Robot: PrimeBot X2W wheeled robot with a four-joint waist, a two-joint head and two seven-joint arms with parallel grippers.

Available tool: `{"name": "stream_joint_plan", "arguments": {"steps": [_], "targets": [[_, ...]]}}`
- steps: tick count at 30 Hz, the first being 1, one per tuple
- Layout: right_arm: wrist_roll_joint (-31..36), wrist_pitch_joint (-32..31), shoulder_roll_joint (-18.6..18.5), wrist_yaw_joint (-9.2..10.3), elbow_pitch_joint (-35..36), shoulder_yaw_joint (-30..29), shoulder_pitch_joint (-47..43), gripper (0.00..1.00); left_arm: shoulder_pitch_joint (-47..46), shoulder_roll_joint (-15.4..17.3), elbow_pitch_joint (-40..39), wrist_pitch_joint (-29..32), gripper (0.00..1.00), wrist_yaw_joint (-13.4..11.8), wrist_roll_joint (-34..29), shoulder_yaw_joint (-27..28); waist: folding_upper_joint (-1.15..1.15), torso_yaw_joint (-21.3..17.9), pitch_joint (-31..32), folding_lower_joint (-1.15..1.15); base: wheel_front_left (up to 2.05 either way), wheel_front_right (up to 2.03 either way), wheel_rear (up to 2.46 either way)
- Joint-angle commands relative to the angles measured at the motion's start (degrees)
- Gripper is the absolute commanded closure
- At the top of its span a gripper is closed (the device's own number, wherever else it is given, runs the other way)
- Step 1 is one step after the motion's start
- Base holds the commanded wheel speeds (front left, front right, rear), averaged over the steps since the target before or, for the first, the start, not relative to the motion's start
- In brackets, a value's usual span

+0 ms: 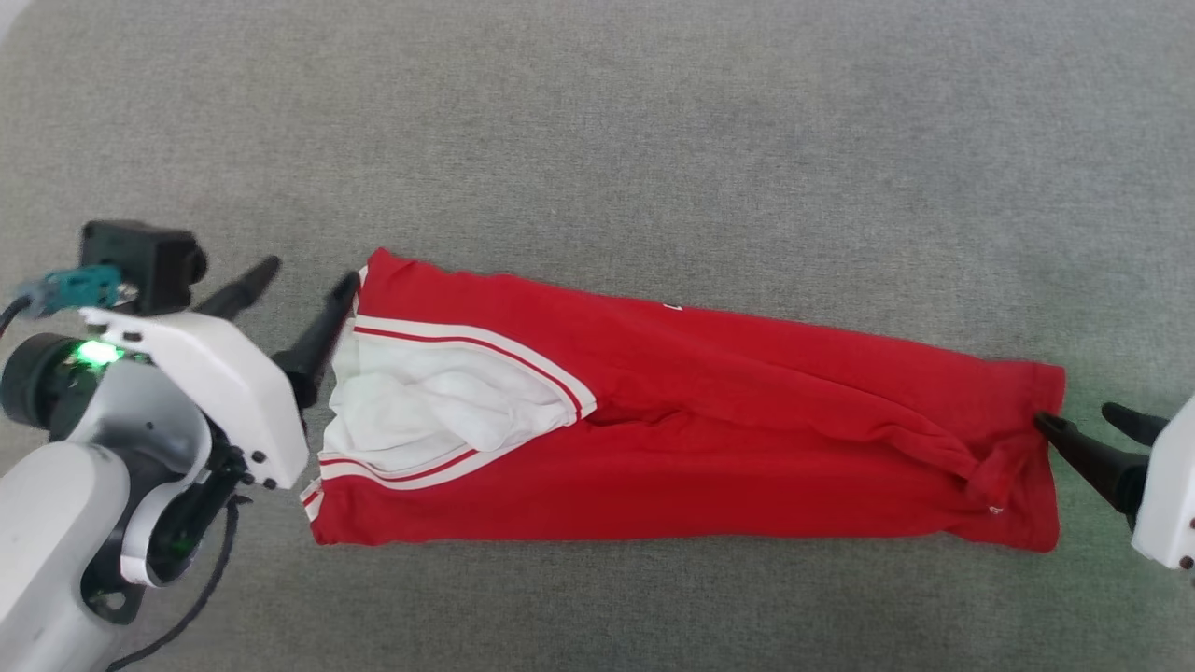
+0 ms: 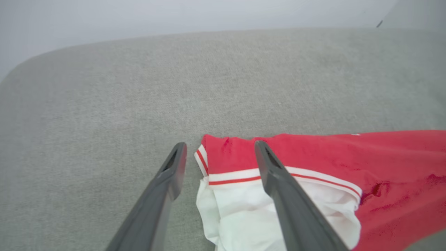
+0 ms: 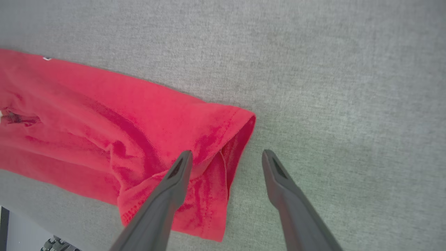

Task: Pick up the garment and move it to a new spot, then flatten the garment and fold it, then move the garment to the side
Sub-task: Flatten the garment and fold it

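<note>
The garment (image 1: pixel 747 439), a red shirt folded into a long strip, lies flat across the grey surface. Its white sleeve (image 1: pixel 420 401) with red-and-white trim shows at the left end. My left gripper (image 1: pixel 308 275) stands open at the strip's far left corner, with its fingers (image 2: pixel 174 170) well above the surface. My right gripper (image 1: pixel 1074 417) is open at the right end. In the right wrist view the red hem (image 3: pixel 237 139) lies between the right gripper's (image 3: pixel 226 154) fingertips, one finger (image 3: pixel 174 181) over the cloth, the other over bare surface. Neither grips anything.
A grey fabric surface (image 1: pixel 653 140) stretches wide beyond and in front of the garment. Its rounded far edge meets a pale wall (image 2: pixel 139 17) in the left wrist view. The surface's near edge and some metal parts (image 3: pixel 55 244) show at the right wrist view's bottom left.
</note>
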State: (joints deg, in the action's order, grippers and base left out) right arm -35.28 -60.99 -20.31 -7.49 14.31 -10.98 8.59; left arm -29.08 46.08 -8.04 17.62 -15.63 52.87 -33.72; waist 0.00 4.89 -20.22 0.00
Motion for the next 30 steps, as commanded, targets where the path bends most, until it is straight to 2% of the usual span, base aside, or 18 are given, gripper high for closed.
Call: {"name": "stream_joint_plan", "arguments": {"steps": [1, 9, 14, 20, 21, 22, 23, 26, 30], "targets": [[-0.5, -0.1, 0.5, 0.00, -0.6, -0.5, -0.7, 0.00, 1.2, 0.1, 0.2, -2.7, 0.00, 0.3, -0.9, 0.9, 0.00, 0.3, 0.1, 0.00, 0.00, 0.00, 0.00], [-2.4, 0.7, 1.6, 0.00, -5.7, 1.4, -0.7, 0.00, 7.3, -2.0, 2.2, -17.1, 0.00, 1.0, -2.2, 4.1, 0.00, 1.6, 0.4, 0.00, 0.00, 0.00, 0.00], [-4.5, 1.9, 1.5, 0.00, -12.0, 5.8, 1.7, 0.00, 10.9, -4.3, 5.3, -25.9, 0.00, 1.7, -1.9, 6.0, 0.00, 2.5, 0.6, 0.00, 0.00, 0.00, 0.00], [-6.0, 2.7, 0.2, -0.03, -18.2, 12.4, 3.9, 0.00, 14.1, -7.4, 9.3, -31.1, 0.00, 3.4, -1.0, 7.7, 0.00, 3.2, 1.0, 0.00, 0.00, 0.00, 0.00], [-6.0, 2.9, -0.5, -0.03, -19.2, 13.7, 4.1, 0.42, 14.5, -8.2, 9.9, -31.7, 0.00, 3.8, -1.0, 8.3, 0.00, 3.3, 1.1, 0.00, 0.00, 0.00, 0.00], [-6.8, 3.1, -0.7, -0.06, -19.6, 15.1, 4.5, 0.91, 15.1, -9.0, 10.4, -32.1, 0.00, 4.2, -0.9, 9.0, 0.00, 3.4, 1.2, 0.00, 0.00, 0.00, 0.00], [-7.7, 3.4, -0.8, -0.07, -20.2, 15.9, 4.8, 1.00, 15.6, -9.6, 10.9, -32.4, 0.00, 4.8, -1.5, 9.6, 0.00, 3.5, 1.4, 0.00, 0.00, 0.00, 0.00], [-10.8, 4.0, -1.2, -0.14, -20.9, 16.1, 5.9, 1.00, 17.1, -12.2, 11.9, -32.8, 0.00, 6.3, -2.7, 12.9, 0.00, 3.7, 1.8, 0.00, 0.00, 0.00, 0.00], [-12.5, 5.1, -3.7, 0.01, -21.5, 14.5, 7.0, 1.00, 20.4, -16.7, 12.1, -32.9, 0.00, 8.8, -6.4, 18.7, 0.00, 3.7, 2.5, 0.00, 0.00, 0.00, 0.00]]}}
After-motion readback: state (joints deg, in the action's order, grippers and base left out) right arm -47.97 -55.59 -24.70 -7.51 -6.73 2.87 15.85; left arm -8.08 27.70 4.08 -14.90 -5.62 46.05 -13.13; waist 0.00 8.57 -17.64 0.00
